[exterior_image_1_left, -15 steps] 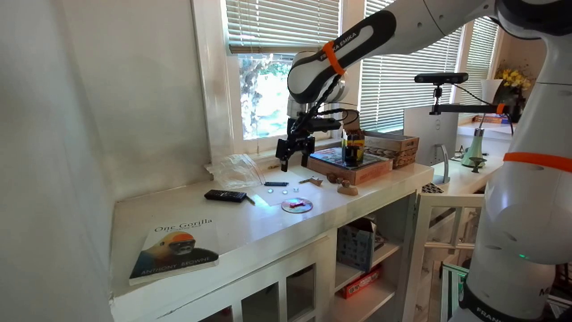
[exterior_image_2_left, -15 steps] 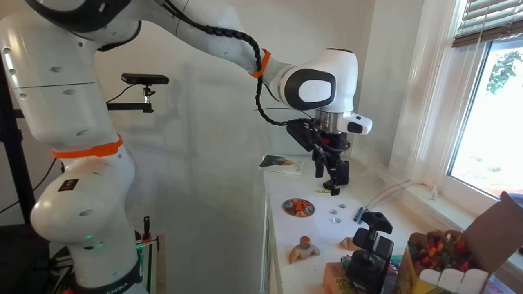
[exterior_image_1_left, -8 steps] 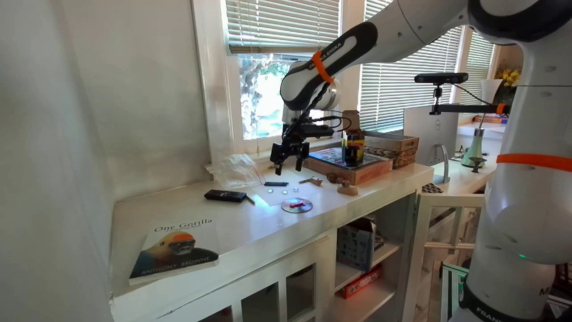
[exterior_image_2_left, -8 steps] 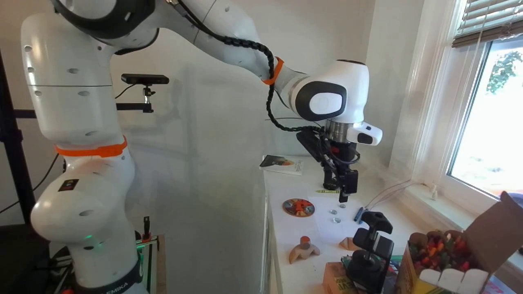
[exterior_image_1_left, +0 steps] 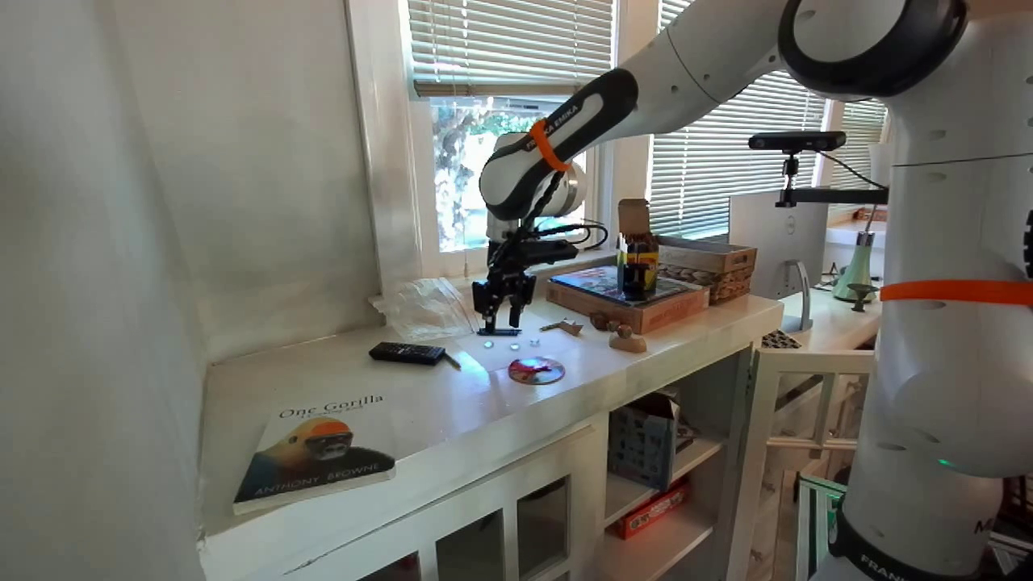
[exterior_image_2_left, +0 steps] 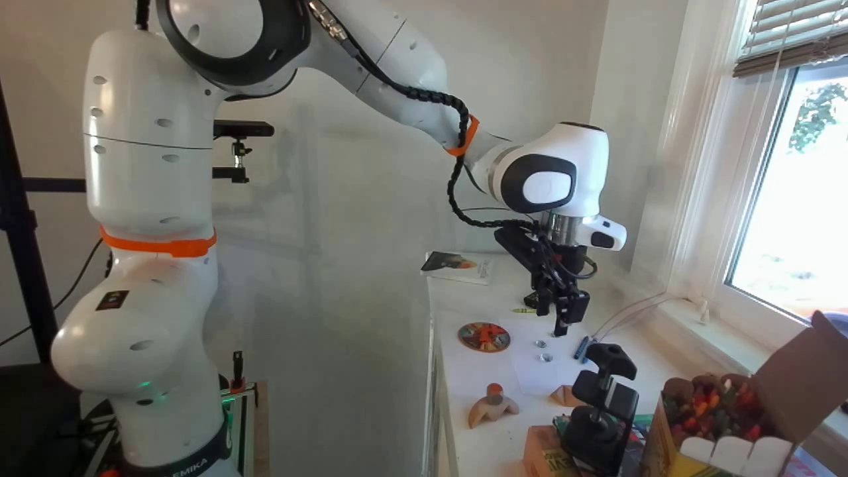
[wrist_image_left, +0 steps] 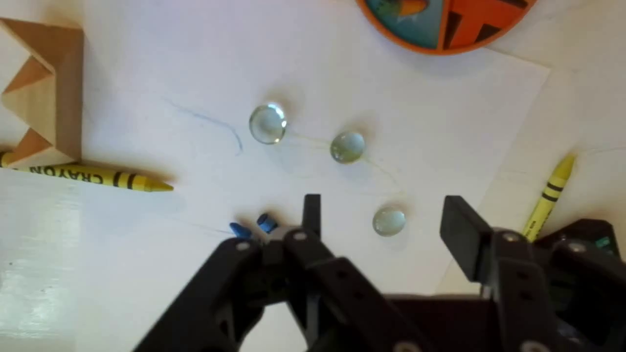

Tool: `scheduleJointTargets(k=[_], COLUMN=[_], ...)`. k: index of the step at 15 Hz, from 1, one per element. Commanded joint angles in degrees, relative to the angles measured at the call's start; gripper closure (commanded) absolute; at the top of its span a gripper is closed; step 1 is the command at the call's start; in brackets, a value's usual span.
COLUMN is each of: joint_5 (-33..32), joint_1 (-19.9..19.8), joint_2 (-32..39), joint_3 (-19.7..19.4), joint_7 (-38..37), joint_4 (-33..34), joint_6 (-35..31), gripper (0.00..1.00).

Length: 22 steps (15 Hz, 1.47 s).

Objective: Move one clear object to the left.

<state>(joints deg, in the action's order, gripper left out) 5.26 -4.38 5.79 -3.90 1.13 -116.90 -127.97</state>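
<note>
The big white arm [exterior_image_1_left: 710,64] leans over the scene, EMIKA legible beside an orange band [exterior_image_1_left: 547,145]. Beneath, the white counter [exterior_image_1_left: 452,403]; on it, the paper [wrist_image_left: 440,132], one edge slanting through the wrist view. There's the book [exterior_image_1_left: 319,444]: "One Gorilla", Anthony Browne, a corner right at the counter's front edge! The gripper [exterior_image_1_left: 503,321] has its fingers spread well apart. The round disc [exterior_image_1_left: 537,370] lies near that front edge. A yellow crayon [wrist_image_left: 107,178] reads CRAYON, upside down. Now the little ones: a clear piece [wrist_image_left: 389,221] shows between the fingertips, paper visible either side, gripper height hard to call. Two more clear pieces [wrist_image_left: 347,147] [wrist_image_left: 267,123] lie farther up, white sheet stretching away toward the slanted edge.
</note>
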Motion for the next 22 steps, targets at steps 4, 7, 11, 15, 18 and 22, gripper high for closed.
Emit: scheduleJointTargets(k=[4, 7, 11, 15, 18, 22], joint_5=[-0.88, -0.65, -0.8, -1.08, -1.68, -2.4], joint_1=[-0.03, -0.23, 0.04, 0.05, 0.01, 0.0], joint_2=[-2.63, -2.49, -2.36, -2.07, -1.9, -1.7], joint_3=[-0.19, -0.49, -0.35, -0.3, -0.41, -0.45], joint_7=[-0.64, -0.49, -0.59, -0.71, -0.82, -0.67], joint_4=[-2.24, -2.74, -4.04, -5.04, -5.52, -5.67], joint_6=[-0.65, -0.82, -1.03, -1.72, -2.58, -3.19], gripper=[0.48, 0.5, 0.51, 0.62, 0.67, 0.69])
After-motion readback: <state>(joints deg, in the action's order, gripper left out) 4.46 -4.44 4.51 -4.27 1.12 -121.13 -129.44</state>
